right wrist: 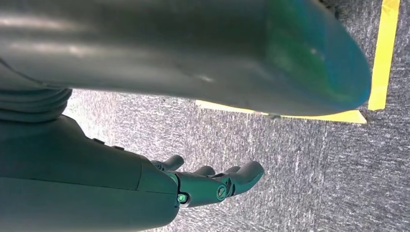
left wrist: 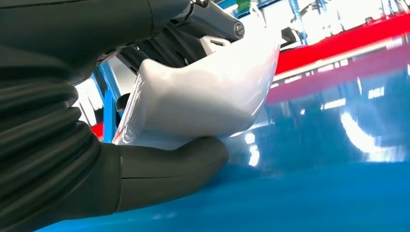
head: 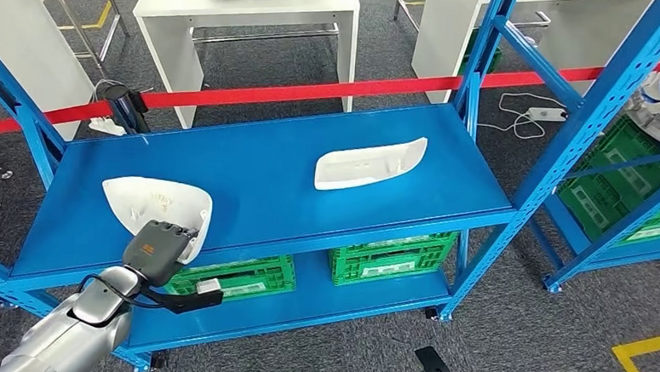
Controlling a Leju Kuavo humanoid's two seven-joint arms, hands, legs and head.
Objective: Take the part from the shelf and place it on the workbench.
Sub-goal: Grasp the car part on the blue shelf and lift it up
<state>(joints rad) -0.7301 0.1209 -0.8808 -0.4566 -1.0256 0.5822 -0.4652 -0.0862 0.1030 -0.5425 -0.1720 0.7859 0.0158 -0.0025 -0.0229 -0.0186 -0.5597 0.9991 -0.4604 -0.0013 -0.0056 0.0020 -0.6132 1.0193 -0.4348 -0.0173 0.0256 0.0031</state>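
Observation:
Two white moulded parts lie on the top board of the blue shelf [head: 258, 182]. My left hand [head: 159, 249] reaches in from the front edge and grips the near-left white part [head: 151, 202]. In the left wrist view, the thumb [left wrist: 174, 166] sits under this part [left wrist: 208, 92] and the dark fingers [left wrist: 193, 24] curl over its top, just above the shelf board [left wrist: 314, 183]. The second white part [head: 369, 164] lies untouched toward the right. My right hand [right wrist: 212, 183] hangs over the grey floor, fingers loosely apart and holding nothing.
Green crates [head: 391, 257] stand on the lower shelf board. A red barrier tape [head: 314, 91] runs behind the shelf, with white tables [head: 250, 11] beyond. Another blue rack with green crates [head: 617, 184] stands at the right. Yellow tape [head: 650, 352] marks the floor.

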